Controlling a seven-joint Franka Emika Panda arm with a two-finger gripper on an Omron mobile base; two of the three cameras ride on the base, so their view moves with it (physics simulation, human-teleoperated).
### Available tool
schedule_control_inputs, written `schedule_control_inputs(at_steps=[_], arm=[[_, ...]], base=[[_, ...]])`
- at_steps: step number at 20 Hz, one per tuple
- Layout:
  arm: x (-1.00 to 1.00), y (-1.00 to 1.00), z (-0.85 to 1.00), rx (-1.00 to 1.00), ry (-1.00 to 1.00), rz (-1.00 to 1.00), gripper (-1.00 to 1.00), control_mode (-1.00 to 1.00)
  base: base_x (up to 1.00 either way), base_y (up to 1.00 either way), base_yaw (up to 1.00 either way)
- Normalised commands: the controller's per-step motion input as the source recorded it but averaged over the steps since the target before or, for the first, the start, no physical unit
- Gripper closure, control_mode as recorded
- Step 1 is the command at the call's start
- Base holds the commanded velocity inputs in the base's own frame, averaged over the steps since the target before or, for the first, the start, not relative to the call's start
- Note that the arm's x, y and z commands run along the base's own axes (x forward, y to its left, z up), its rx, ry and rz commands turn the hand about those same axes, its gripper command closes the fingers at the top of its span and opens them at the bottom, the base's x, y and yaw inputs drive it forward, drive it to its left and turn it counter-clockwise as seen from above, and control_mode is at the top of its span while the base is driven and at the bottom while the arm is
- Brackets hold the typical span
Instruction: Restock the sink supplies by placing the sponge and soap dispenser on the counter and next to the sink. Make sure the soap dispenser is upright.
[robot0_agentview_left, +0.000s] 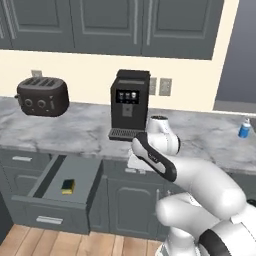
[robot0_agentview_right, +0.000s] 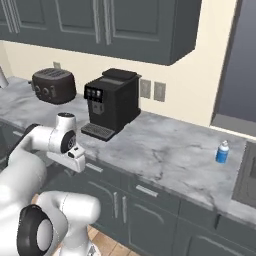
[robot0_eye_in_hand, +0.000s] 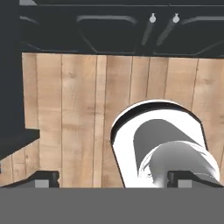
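The claw (robot0_eye_in_hand: 112, 178) hung spread and empty above the wooden floor (robot0_eye_in_hand: 70, 118), cabinets (robot0_eye_in_hand: 109, 30) beyond it.

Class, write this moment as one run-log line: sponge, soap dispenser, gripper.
sponge: in open drawer | soap dispenser: upright on counter | gripper: open, empty, pointing at floor

I see a yellow sponge (robot0_agentview_left: 68, 186) with a dark green face lying in a grey drawer (robot0_agentview_left: 80, 176). The counter (robot0_agentview_left: 90, 131) is grey-white marble with darker veins, over dark grey cabinets (robot0_agentview_right: 150, 212). The soap dispenser (robot0_agentview_right: 222, 151) is blue below and white on top. The toaster (robot0_agentview_left: 42, 96) and coffee machine (robot0_agentview_left: 128, 104) are black. The wall (robot0_agentview_left: 90, 75) is cream, and the floor (robot0_eye_in_hand: 78, 113) is light wood planks.
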Motion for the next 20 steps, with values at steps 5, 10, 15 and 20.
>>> schedule_control_inputs(at_steps=[5,10,15,20], arm=[[0.0,0.0,0.0,0.0,0.0,0.0,-1.0,1.0],[0.0,0.0,0.0,0.0,0.0,0.0,-1.0,1.0],[0.12,0.19,-0.13,0.0,0.0,0.04,-1.0,-1.0],[1.0,0.98,-0.46,0.0,0.0,0.0,-1.0,-1.0]], base=[[0.59,0.52,0.08],[0.14,0.07,0.0],[-0.05,0.02,0.05],[0.0,0.0,0.0]])
